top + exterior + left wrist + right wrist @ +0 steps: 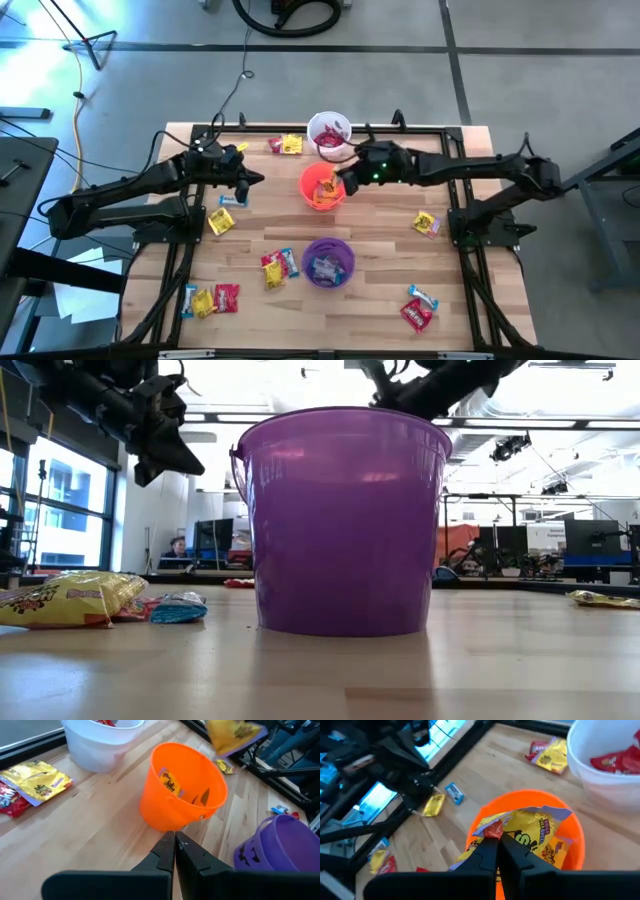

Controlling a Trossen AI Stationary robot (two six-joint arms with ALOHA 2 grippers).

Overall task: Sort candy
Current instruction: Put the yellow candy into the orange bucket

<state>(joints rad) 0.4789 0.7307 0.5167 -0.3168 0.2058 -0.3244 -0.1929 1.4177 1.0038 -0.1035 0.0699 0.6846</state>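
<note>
Three cups stand in a row down the table's middle: white [330,133] at the far side, orange [321,187] in the centre, purple [328,262] nearest. My right gripper [498,840] is above the orange cup [530,870], shut on a yellow candy packet [535,830]. The same packet [231,734] shows in the air beyond the cup in the left wrist view. My left gripper [175,842] hangs shut and empty just left of the orange cup [180,790]. Red candy lies in the white cup [615,760], yellow candy in the orange one. My right gripper pinches the yellow packet by one end [494,829] between its two fingers. The fingers slant downward from the table's right side. The packet reaches out past the fingertips, lifted clear over the orange cup's opening.
Loose candy lies scattered on the table: far left [285,145], left [220,220], beside the purple cup [278,265], near left [210,298], right [426,224] and near right [418,308]. Black frame rails [455,210] run along the table's edges.
</note>
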